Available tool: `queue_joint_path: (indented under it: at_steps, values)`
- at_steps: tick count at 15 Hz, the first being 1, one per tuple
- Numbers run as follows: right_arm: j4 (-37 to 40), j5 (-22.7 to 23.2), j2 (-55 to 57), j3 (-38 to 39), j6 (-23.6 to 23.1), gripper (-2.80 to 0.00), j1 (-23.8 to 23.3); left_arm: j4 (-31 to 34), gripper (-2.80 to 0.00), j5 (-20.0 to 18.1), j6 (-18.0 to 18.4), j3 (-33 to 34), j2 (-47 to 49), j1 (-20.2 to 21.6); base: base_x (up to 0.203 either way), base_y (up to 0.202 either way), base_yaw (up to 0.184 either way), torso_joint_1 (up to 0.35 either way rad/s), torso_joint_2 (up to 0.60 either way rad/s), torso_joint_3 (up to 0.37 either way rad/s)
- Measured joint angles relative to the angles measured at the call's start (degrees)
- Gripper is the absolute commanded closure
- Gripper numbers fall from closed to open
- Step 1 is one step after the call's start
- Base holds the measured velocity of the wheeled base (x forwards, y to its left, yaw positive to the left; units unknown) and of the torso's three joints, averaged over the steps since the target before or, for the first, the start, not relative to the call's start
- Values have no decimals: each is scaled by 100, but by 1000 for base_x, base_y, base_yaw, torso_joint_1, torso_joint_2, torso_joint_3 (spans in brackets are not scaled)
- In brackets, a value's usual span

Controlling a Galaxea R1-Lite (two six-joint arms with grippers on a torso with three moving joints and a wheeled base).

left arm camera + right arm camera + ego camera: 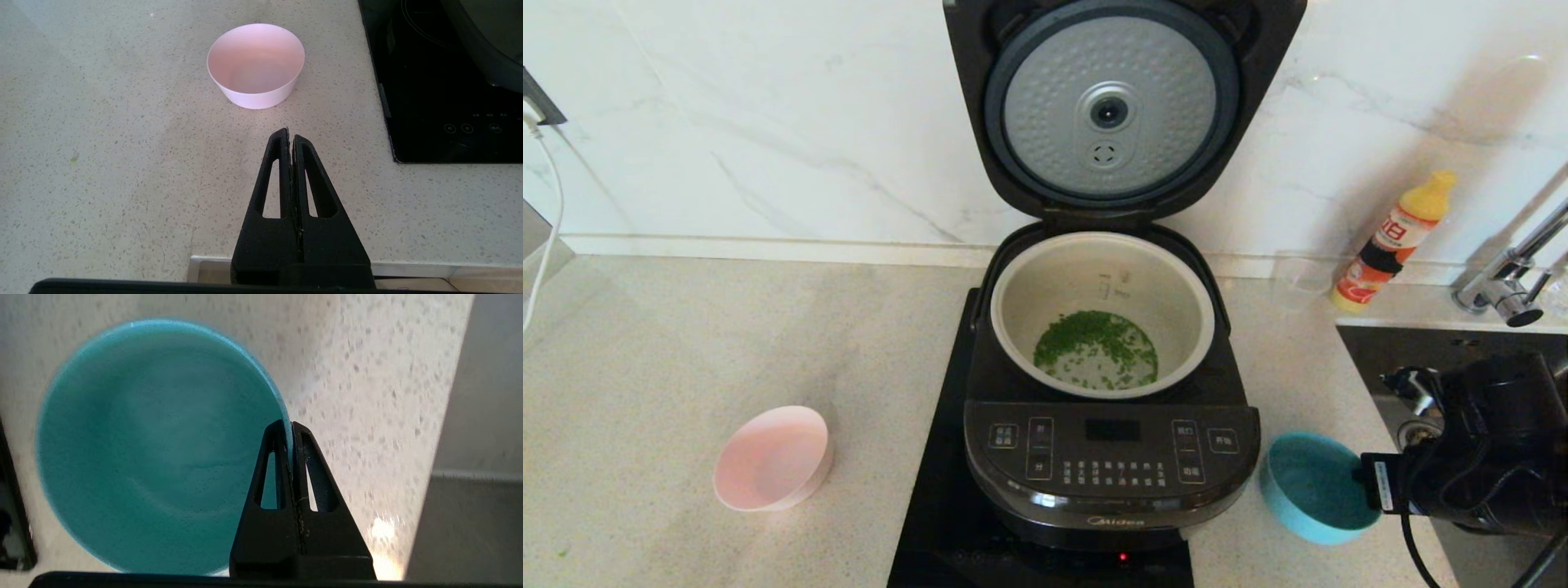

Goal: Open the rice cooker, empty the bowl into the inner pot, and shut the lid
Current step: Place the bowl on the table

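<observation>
The black rice cooker [1111, 465] stands open at the centre of the counter. Its lid [1111, 106] is swung up, showing the dimpled silver disc. The inner pot [1045, 286] holds small green pieces [1096, 349] on its bottom. An empty teal bowl [1311, 486] sits right of the cooker. My right gripper [289, 426] is shut on the teal bowl's rim [282, 412], one finger inside and one outside. An empty pink bowl [772, 457] sits left of the cooker, also in the left wrist view [255, 65]. My left gripper [289, 134] is shut and empty, a short way back from it.
The cooker sits on a black induction hob [939, 506]. An orange-and-yellow bottle [1392, 241] and a clear cup [1298, 282] stand at the back right by the wall. A sink [1413, 408] with a tap [1507, 282] lies at the right.
</observation>
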Motion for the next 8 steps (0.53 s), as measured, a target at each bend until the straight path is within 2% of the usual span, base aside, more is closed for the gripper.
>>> queue_joint_path:
  at_steps: [3,8]
  values:
    - [-322,-13,74,90,9,0,-2,2,0,1,-2,0,0,0,0,0,0,0,0,0]
    - [-293,-61,-352,122,-22,0,5,0,0,1,-2,0,0,0,0,0,0,0,0,0]
